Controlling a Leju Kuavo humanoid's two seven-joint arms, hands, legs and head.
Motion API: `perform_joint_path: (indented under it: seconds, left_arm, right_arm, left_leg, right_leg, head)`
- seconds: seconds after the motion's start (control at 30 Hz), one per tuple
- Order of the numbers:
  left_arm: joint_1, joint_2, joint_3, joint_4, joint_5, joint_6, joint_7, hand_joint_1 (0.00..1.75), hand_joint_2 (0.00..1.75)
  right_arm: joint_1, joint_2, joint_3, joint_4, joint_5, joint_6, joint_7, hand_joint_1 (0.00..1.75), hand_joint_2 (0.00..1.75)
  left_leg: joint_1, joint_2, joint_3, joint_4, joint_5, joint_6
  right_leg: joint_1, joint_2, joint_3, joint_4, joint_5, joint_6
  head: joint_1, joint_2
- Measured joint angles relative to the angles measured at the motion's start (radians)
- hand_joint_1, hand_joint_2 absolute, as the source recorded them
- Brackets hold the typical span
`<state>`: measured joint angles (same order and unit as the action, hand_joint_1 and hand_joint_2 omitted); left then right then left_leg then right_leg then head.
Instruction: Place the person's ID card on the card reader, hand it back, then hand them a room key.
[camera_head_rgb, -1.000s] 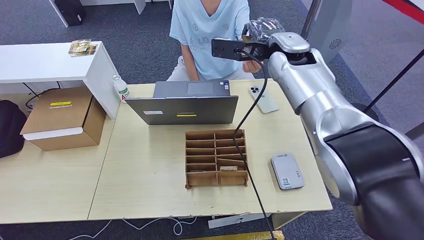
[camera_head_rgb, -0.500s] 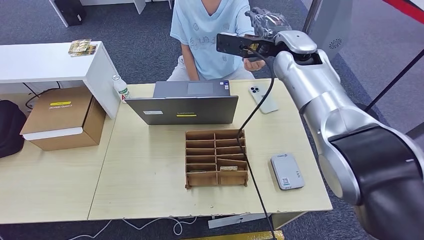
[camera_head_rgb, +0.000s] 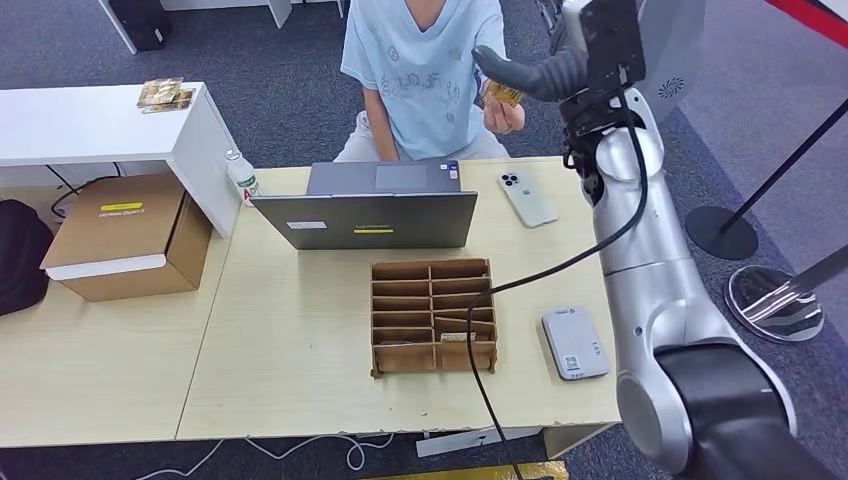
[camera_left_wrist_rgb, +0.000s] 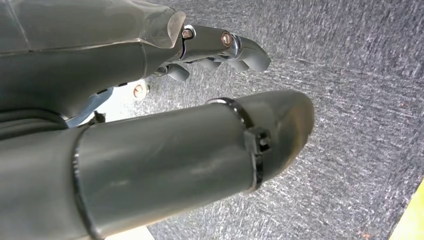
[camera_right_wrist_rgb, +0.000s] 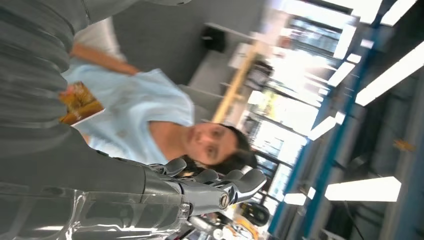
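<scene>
The right hand (camera_head_rgb: 520, 72) is being held raised beyond the far edge of the desk (camera_head_rgb: 300, 340), in front of the seated person (camera_head_rgb: 420, 60). Its fingers are being kept apart and nothing is being gripped by it; in the right wrist view the same hand (camera_right_wrist_rgb: 200, 190) is seen with its fingers (camera_right_wrist_rgb: 245, 182) only loosely curved and bare.

A card (camera_head_rgb: 499, 95) with an orange and yellow face is being held by the person's hand (camera_head_rgb: 505, 115), just beside the robot's thumb but apart from it. In the right wrist view the card (camera_right_wrist_rgb: 80, 102) is seen against the light blue shirt. Whether it is the ID card or a room key cannot be told.

The card reader (camera_head_rgb: 574, 342), a flat grey pad, is lying on the desk near its right front corner, with nothing resting on it. Just left of the reader a brown cardboard sorting tray (camera_head_rgb: 432, 315) is standing, with a small card lying in one front compartment. Behind the tray an open laptop (camera_head_rgb: 365, 205) is facing the person, and a phone (camera_head_rgb: 527, 198) is lying to the right of the laptop.

The left hand (camera_left_wrist_rgb: 165, 125) is hanging over grey carpet (camera_left_wrist_rgb: 360, 100). Its fingers are being kept slightly bent, and nothing is being held.
</scene>
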<state>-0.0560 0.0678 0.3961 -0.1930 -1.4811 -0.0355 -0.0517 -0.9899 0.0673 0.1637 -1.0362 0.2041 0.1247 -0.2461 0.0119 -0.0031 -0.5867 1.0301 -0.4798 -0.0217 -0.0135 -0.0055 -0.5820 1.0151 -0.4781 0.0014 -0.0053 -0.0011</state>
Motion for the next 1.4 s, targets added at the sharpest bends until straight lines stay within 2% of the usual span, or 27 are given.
perform_joint_path:
  seconds: [0.13, 0.17, 0.27, 0.3, 0.4, 0.5, 0.6, 0.77, 0.83, 0.93, 1.07, 1.2, 1.27, 1.4]
  left_arm:
    - [0.006, 0.0, 0.01, 0.0, 0.002, 0.003, 0.01, 0.0, 0.0]
    - [0.007, 0.0, 0.014, 0.0, 0.002, 0.005, 0.011, 0.0, 0.0]
    - [0.01, 0.0, 0.028, 0.0, 0.002, 0.01, 0.018, 0.0, 0.0]
    - [0.012, 0.0, 0.033, 0.0, 0.003, 0.012, 0.02, 0.0, 0.0]
    - [0.016, -0.001, 0.048, 0.0, 0.003, 0.016, 0.024, 0.0, 0.0]
    - [0.02, -0.001, 0.059, 0.0, 0.003, 0.019, 0.028, 0.0, 0.0]
    - [0.021, -0.002, 0.07, 0.0, 0.003, 0.025, 0.034, 0.0, 0.0]
    - [0.023, -0.004, 0.077, 0.0, 0.002, 0.031, 0.042, 0.0, 0.0]
    - [0.025, -0.004, 0.077, 0.0, 0.0, 0.032, 0.043, 0.0, 0.0]
    - [0.024, -0.004, 0.077, 0.0, -0.001, 0.033, 0.043, 0.0, 0.0]
    - [0.023, -0.005, 0.077, 0.0, -0.001, 0.034, 0.046, 0.0, 0.0]
    - [0.022, -0.006, 0.077, 0.0, -0.001, 0.034, 0.051, 0.0, 0.0]
    - [0.022, -0.006, 0.077, 0.0, -0.001, 0.034, 0.052, 0.0, 0.0]
    - [0.022, -0.009, 0.078, 0.0, -0.001, 0.034, 0.053, 0.0, 0.0]
  right_arm:
    - [0.138, -0.012, 0.005, -0.198, -0.222, -0.073, -0.017, 0.0, 1.75]
    - [0.171, -0.019, 0.008, -0.239, -0.273, -0.082, -0.021, 0.0, 1.31]
    - [0.263, -0.047, 0.024, -0.334, -0.437, -0.086, -0.026, 0.0, 1.31]
    - [0.294, -0.058, 0.03, -0.359, -0.488, -0.076, -0.03, 0.0, 1.75]
    - [0.397, -0.101, 0.055, -0.427, -0.58, -0.018, -0.068, 0.0, 1.75]
    - [0.517, -0.145, 0.081, -0.497, -0.561, -0.004, -0.135, 0.0, 1.75]
    - [0.637, -0.175, 0.093, -0.575, -0.469, -0.078, -0.207, 0.0, 1.75]
    - [0.847, -0.215, 0.093, -0.712, -0.267, -0.282, -0.31, 0.0, 1.75]
    - [0.929, -0.226, 0.09, -0.755, -0.149, -0.393, -0.354, 0.0, 1.75]
    - [1.033, -0.232, 0.088, -0.806, 0.107, -0.612, -0.389, 0.0, 1.75]
    - [1.141, -0.232, 0.096, -0.834, 0.38, -0.767, -0.287, 0.0, 1.75]
    - [1.196, -0.226, 0.114, -0.816, 0.646, -0.81, -0.108, 0.0, 1.75]
    - [1.203, -0.22, 0.135, -0.788, 0.716, -0.811, -0.046, 0.0, 1.75]
    - [1.2, -0.196, 0.179, -0.733, 0.764, -0.813, -0.016, 0.0, 1.75]
  left_leg:
    - [0.0, 0.0, 0.0, 0.0, 0.0, 0.0]
    - [0.0, 0.0, 0.0, 0.0, 0.0, 0.0]
    - [0.0, 0.0, 0.0, 0.0, 0.0, 0.0]
    - [0.0, 0.0, 0.0, 0.0, 0.0, 0.0]
    - [0.0, 0.0, 0.0, 0.0, 0.0, 0.001]
    - [0.0, -0.001, 0.0, 0.0, -0.001, 0.001]
    - [0.0, 0.0, -0.001, 0.0, -0.002, 0.002]
    - [0.0, -0.001, -0.001, 0.0, -0.003, 0.002]
    - [0.0, -0.001, -0.001, -0.001, -0.003, 0.002]
    - [0.0, 0.0, 0.0, -0.001, -0.004, 0.002]
    - [0.0, 0.0, 0.0, -0.001, -0.005, 0.002]
    - [0.0, 0.0, 0.0, -0.001, -0.005, 0.002]
    - [0.0, 0.001, 0.0, -0.001, -0.005, 0.002]
    - [0.0, 0.001, 0.0, -0.001, -0.004, 0.002]
  right_leg:
    - [0.0, 0.0, 0.0, 0.0, 0.0, 0.0]
    - [0.0, 0.0, 0.0, 0.0, 0.0, 0.0]
    - [0.0, 0.0, 0.0, 0.0, 0.0, 0.0]
    - [0.0, 0.0, 0.0, 0.0, 0.0, 0.0]
    - [0.0, 0.0, 0.0, -0.001, 0.0, 0.0]
    - [0.0, -0.001, 0.0, -0.001, 0.0, 0.0]
    - [0.0, -0.001, 0.0, -0.001, -0.001, 0.0]
    - [0.0, -0.002, 0.0, -0.001, -0.003, 0.002]
    - [0.0, -0.001, 0.0, -0.001, -0.003, 0.002]
    - [0.0, -0.001, 0.0, -0.001, -0.004, 0.002]
    - [0.0, -0.001, 0.001, -0.001, -0.004, 0.002]
    - [0.0, -0.001, 0.001, -0.001, -0.004, 0.002]
    - [0.0, -0.001, 0.001, -0.001, -0.004, 0.002]
    - [0.0, -0.001, 0.001, -0.001, -0.004, 0.002]
  head:
    - [0.0, 0.0]
    - [0.0, 0.0]
    - [0.0, 0.0]
    - [0.0, 0.0]
    - [0.0, 0.0]
    - [0.0, 0.0]
    - [0.0, 0.0]
    - [0.0, 0.0]
    - [0.0, 0.0]
    - [0.0, 0.0]
    - [0.0, 0.0]
    - [0.0, 0.0]
    - [0.0, 0.0]
    - [0.0, 0.0]
